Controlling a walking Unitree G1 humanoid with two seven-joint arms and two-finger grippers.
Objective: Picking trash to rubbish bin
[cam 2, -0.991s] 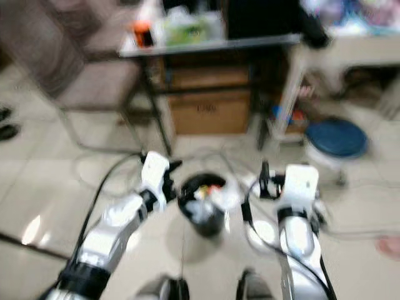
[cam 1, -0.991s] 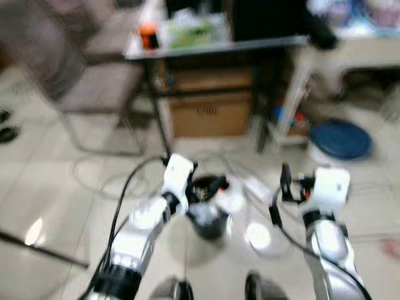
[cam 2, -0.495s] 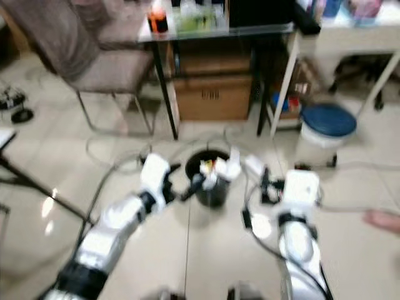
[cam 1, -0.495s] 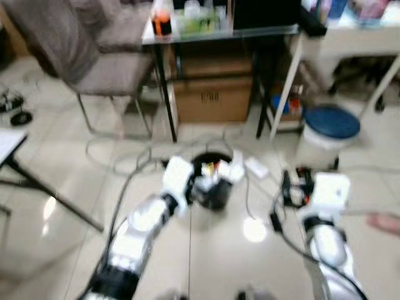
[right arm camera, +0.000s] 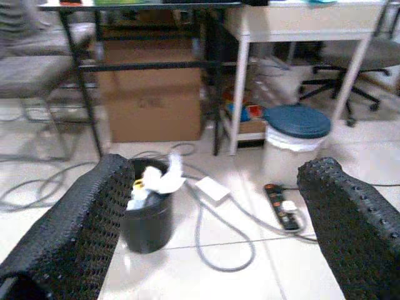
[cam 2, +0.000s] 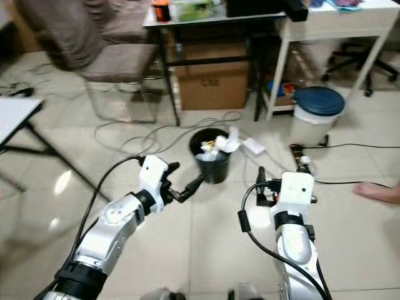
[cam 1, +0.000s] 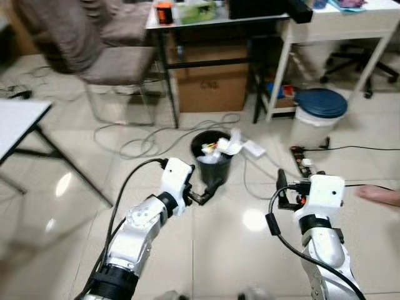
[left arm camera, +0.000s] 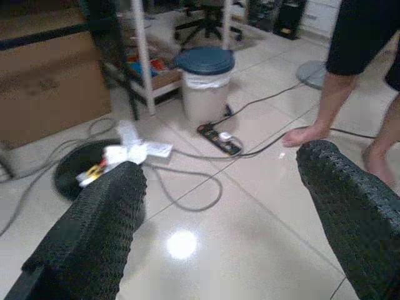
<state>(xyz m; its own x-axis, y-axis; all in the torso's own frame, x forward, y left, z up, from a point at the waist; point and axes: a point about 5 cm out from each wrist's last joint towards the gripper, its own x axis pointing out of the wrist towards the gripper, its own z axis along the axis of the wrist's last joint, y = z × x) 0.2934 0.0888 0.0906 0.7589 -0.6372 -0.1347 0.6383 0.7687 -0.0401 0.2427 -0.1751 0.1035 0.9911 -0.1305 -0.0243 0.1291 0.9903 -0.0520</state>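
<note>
Cables point(cam 1: 150, 140) and power strip point(cam 1: 304, 165) flank bin point(cam 1: 211, 161).

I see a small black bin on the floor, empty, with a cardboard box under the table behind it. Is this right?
Not quite: the small black bin is not empty; it is full of crumpled white trash, as the left eye view shows. The cardboard box does sit under the table behind it.

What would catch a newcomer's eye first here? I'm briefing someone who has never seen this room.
The small black bin on the tiled floor, heaped with white crumpled trash, stands just ahead of the open left hand. The open right hand hangs to its right. A person's bare foot rests at the right edge, near a blue-lidded white bin.
</note>
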